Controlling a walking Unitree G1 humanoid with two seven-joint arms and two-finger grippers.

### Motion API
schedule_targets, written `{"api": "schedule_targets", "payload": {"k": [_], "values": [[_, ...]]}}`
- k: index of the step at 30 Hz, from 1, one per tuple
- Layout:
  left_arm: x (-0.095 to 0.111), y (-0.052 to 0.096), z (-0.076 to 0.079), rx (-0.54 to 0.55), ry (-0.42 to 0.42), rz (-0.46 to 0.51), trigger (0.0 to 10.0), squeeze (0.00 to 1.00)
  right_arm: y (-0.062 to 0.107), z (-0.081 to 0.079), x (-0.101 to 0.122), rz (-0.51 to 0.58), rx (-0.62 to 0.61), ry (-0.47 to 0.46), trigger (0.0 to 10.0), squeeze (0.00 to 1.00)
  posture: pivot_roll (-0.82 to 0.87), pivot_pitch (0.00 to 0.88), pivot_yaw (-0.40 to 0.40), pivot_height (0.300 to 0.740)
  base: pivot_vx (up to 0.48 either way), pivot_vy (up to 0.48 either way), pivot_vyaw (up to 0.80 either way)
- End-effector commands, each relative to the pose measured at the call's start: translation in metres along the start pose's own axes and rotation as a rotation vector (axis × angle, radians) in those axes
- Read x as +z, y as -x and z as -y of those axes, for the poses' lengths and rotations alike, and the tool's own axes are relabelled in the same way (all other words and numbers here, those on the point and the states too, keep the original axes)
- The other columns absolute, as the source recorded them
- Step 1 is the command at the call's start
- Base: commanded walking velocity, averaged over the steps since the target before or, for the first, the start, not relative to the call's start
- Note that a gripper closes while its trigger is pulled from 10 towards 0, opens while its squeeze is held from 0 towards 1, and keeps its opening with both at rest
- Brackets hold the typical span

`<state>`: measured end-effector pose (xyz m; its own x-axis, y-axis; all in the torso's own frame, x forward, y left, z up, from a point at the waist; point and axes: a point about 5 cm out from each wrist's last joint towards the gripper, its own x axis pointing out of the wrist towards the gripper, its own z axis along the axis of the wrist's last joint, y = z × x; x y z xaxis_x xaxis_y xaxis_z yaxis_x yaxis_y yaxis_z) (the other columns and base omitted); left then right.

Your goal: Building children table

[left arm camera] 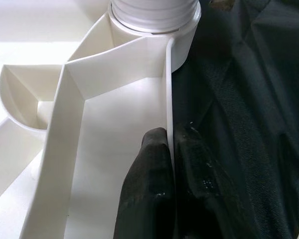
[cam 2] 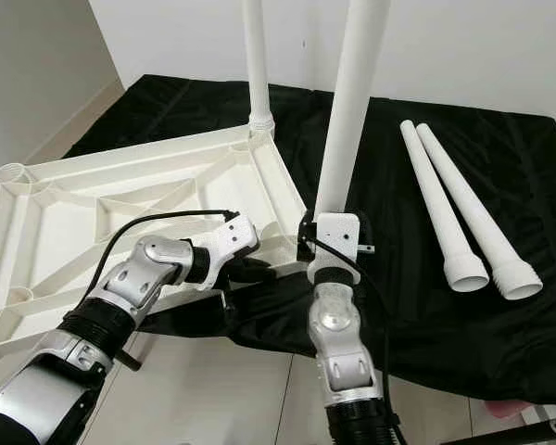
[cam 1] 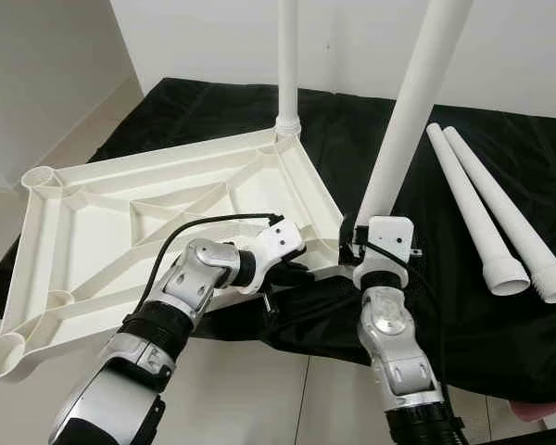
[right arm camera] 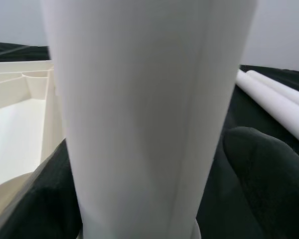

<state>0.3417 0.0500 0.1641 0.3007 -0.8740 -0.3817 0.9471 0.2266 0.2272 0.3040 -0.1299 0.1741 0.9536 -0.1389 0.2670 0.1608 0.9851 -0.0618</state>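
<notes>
where leg (cam 1: 403, 120) meets socket, right claw (cam 1: 383, 243) hides it.

A black cloth (cam 1: 500, 185) covers a table on the pale tiled floor (cam 1: 259, 389) beside a white wall (cam 1: 204, 37).

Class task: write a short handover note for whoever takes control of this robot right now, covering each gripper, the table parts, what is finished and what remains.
Left gripper: shut on the rim of the upturned tabletop, steadying it.
Right gripper: fingers around the near-corner leg, which stands upright in its socket.
Done: far-corner leg stands in place.
Left: two spare legs lie on the black cloth; two corner sockets stand open.
</notes>
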Motion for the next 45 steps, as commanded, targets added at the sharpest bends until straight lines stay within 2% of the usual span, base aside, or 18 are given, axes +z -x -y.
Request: {"api": "schedule_targets", "payload": {"k": [1, 4, 5, 6, 7, 12, 16, 26, 32, 42, 45], "values": [[0.007, 0.005, -0.002, 0.022, 0.010, 0.087, 10.0, 0.00, 0.004, 0.014, -0.016, -0.077, -0.040, 0.004, 10.0, 1.00, -0.16, 0.133, 0.069, 0.740, 0.000, 0.000, 0.00], [0.007, 0.005, -0.002, 0.021, 0.009, 0.087, 10.0, 0.00, 0.004, 0.014, -0.016, -0.074, 0.000, -0.005, 10.0, 1.00, -0.16, 0.129, 0.069, 0.740, 0.000, 0.000, 0.00], [0.007, 0.004, -0.002, 0.020, 0.009, 0.087, 10.0, 0.00, 0.004, 0.013, -0.015, -0.069, 0.020, -0.010, 10.0, 0.87, -0.16, 0.127, 0.069, 0.740, 0.000, 0.000, 0.00], [0.007, 0.004, -0.002, 0.020, 0.009, 0.087, 10.0, 0.00, 0.004, 0.013, -0.015, -0.069, 0.020, -0.010, 10.0, 0.87, -0.16, 0.127, 0.069, 0.740, 0.000, 0.000, 0.00], [0.007, 0.004, -0.001, 0.019, 0.008, 0.088, 10.0, 0.00, 0.004, 0.012, -0.013, -0.051, 0.094, -0.040, 10.0, 0.00, -0.16, 0.123, 0.068, 0.740, 0.000, 0.000, 0.00], [0.007, 0.003, -0.001, 0.018, 0.008, 0.088, 10.0, 0.00, 0.004, 0.011, -0.010, -0.030, 0.145, -0.055, 10.0, 0.00, -0.16, 0.121, 0.068, 0.740, 0.000, 0.000, 0.00], [0.005, 0.002, 0.000, 0.011, 0.006, 0.084, 10.0, 0.00, 0.004, 0.013, -0.006, -0.005, 0.298, -0.118, 10.0, 0.00, -0.16, 0.113, 0.070, 0.740, 0.000, 0.000, 0.00], [0.005, 0.001, 0.001, 0.008, 0.006, 0.081, 10.0, 0.00, -0.001, 0.017, 0.005, 0.032, 0.502, -0.155, 10.0, 0.00, -0.17, 0.122, 0.066, 0.740, 0.000, 0.000, 0.00], [0.005, 0.001, 0.000, 0.009, 0.007, 0.081, 10.0, 0.00, -0.005, 0.018, 0.008, 0.040, 0.566, -0.140, 10.0, 0.00, -0.17, 0.126, 0.067, 0.740, 0.000, 0.000, 0.00], [0.004, 0.004, -0.001, 0.011, 0.003, 0.073, 10.0, 0.00, -0.013, 0.031, 0.009, 0.029, 0.697, -0.120, 10.0, 0.00, -0.16, 0.131, 0.073, 0.740, 0.000, 0.000, 0.00], [0.005, 0.004, -0.001, 0.009, 0.004, 0.077, 10.0, 0.00, -0.018, 0.041, 0.011, 0.020, 0.735, -0.106, 10.0, 0.00, -0.16, 0.135, 0.070, 0.740, 0.000, 0.000, 0.00]]}}
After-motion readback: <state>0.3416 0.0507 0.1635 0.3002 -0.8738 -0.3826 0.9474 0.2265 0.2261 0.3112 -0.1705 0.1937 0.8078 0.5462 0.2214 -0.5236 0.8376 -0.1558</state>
